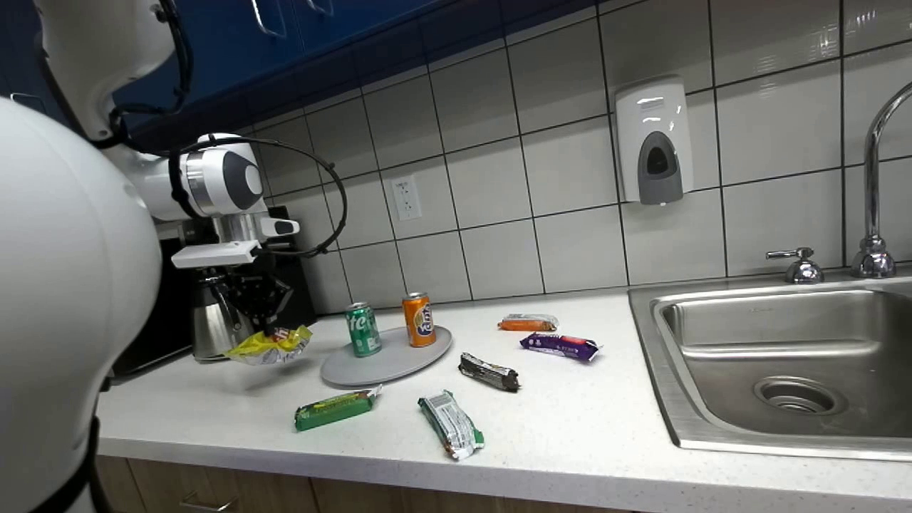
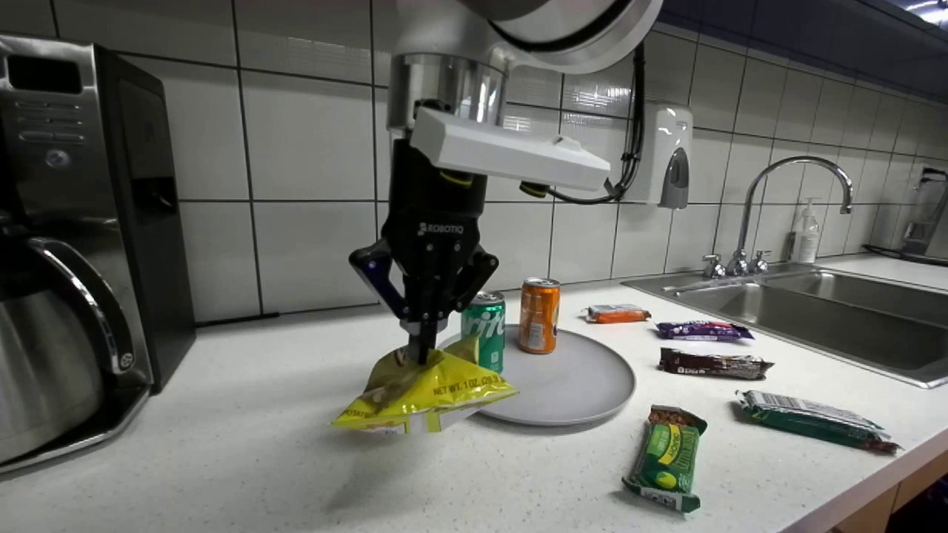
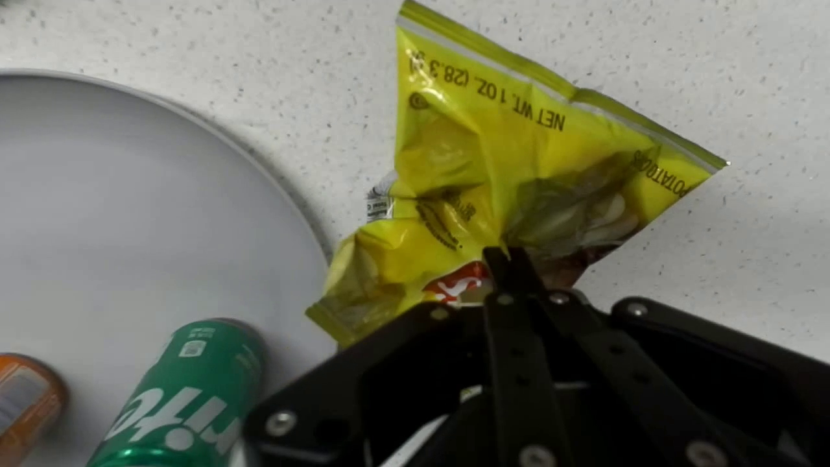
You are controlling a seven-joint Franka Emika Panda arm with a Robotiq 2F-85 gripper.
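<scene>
My gripper (image 2: 424, 357) is shut on a crumpled yellow chip bag (image 2: 452, 389), pinching its middle. The bag hangs a little above the white counter, its shadow below. In the wrist view the fingertips (image 3: 509, 256) meet with bag film between them, and the bag (image 3: 447, 149) spreads to both sides. The bag (image 1: 265, 349) also shows by the gripper in an exterior view. Beside it lies a round grey plate (image 2: 592, 385), with its edge (image 3: 285, 194) left of the bag in the wrist view. A green Sprite can (image 1: 364, 331) and an orange Fanta can (image 1: 417, 320) stand upright on the plate.
Wrapped bars lie on the counter: green (image 2: 666, 459), green-and-silver (image 2: 815, 420), dark brown (image 2: 715, 364), purple (image 2: 703, 331) and orange (image 2: 617, 314). A coffee maker (image 2: 148, 200) with a steel carafe (image 2: 52, 363) stands near the gripper. A sink (image 1: 659, 370) with a faucet (image 1: 873, 185) is at the far end.
</scene>
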